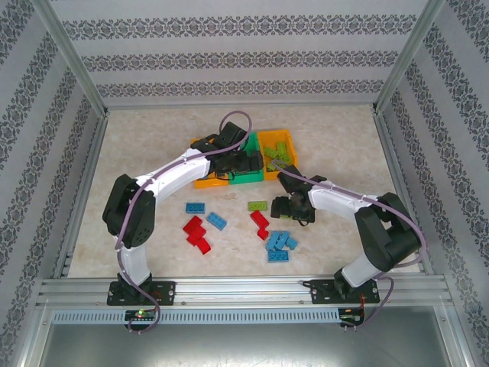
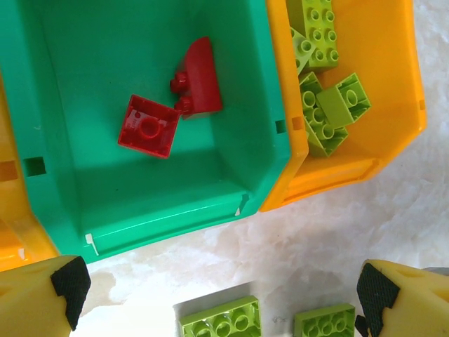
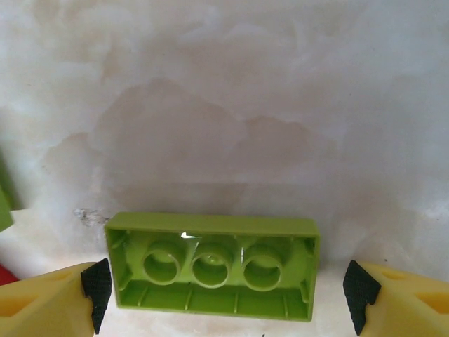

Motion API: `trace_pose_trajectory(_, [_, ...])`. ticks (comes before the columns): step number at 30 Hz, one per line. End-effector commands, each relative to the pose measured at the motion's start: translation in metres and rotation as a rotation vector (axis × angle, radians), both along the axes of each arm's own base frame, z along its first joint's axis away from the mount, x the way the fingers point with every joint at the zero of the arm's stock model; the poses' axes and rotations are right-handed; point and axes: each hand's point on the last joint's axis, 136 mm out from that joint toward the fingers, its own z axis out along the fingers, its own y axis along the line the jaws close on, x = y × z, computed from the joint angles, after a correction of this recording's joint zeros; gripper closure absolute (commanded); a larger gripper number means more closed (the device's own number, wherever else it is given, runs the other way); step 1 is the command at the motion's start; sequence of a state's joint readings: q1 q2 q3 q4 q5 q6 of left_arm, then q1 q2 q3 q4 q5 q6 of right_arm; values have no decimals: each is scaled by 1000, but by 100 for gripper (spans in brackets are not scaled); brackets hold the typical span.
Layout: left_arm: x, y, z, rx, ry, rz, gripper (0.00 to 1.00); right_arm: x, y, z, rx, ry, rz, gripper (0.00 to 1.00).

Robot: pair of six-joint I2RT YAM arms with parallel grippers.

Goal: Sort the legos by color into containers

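From above, loose legos (image 1: 196, 232) dot the tabletop (image 1: 153, 145) nearer than the green bin (image 1: 248, 178); the left wrist view has the left pincer (image 2: 221, 288) agape and empty at that bin's near rim, red bricks (image 2: 149, 128) inside by color; the right wrist view has the right pincer (image 3: 224, 288) spread astride a light-green brick (image 3: 214, 263), seemingly for grasping.

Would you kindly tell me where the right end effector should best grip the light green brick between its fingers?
Likely its short end walls, from above: the light green brick lies hollow side up, lengthwise between the right end effector's open fingers, its flat ends facing the pads.
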State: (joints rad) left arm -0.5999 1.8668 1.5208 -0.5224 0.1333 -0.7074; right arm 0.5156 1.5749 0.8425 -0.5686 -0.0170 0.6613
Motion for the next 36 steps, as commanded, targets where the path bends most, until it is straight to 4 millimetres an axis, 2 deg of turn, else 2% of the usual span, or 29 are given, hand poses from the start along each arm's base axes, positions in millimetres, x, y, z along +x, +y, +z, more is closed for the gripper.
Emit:
trace_pose_trajectory(1, [6, 7, 23, -14, -73, 6, 1, 7, 2, 0, -32, -7, -13, 12])
trace_pose_trajectory(4, [4, 11, 23, -9, -76, 11, 1, 8, -2, -3, -73, 4, -8, 14])
trace_pose_trajectory(7, [2, 16, 25, -6, -82, 16, 1, 5, -7, -7, -105, 25, -1, 24])
trace_pose_trajectory(13, [-2, 31, 27, -1, -88, 42, 0, 3, -8, -12, -113, 45, 6, 36])
trace_pose_trajectory(16, [-5, 37, 27, 5, -90, 51, 1, 7, -7, -4, -115, 23, 14, 36])
trace_pose_trajectory(19, [-8, 43, 26, 21, -90, 56, 1, 15, -3, 15, -100, -18, 29, 36])
trace_pose_trajectory(22, [-14, 47, 23, 39, -82, 47, 1, 32, 2, 39, -68, -75, 45, 36])
trace_pose_trajectory(26, [-26, 53, 13, 69, -47, 27, 0, 68, 2, 68, -41, -157, 61, 36])
trace_pose_trajectory(32, [-45, 51, 0, 89, 1, 5, 0, 123, 1, 93, -29, -230, 64, 35])
trace_pose_trajectory(36, [-57, 43, -11, 94, 32, -16, 0, 160, 3, 100, -8, -272, 53, 35])
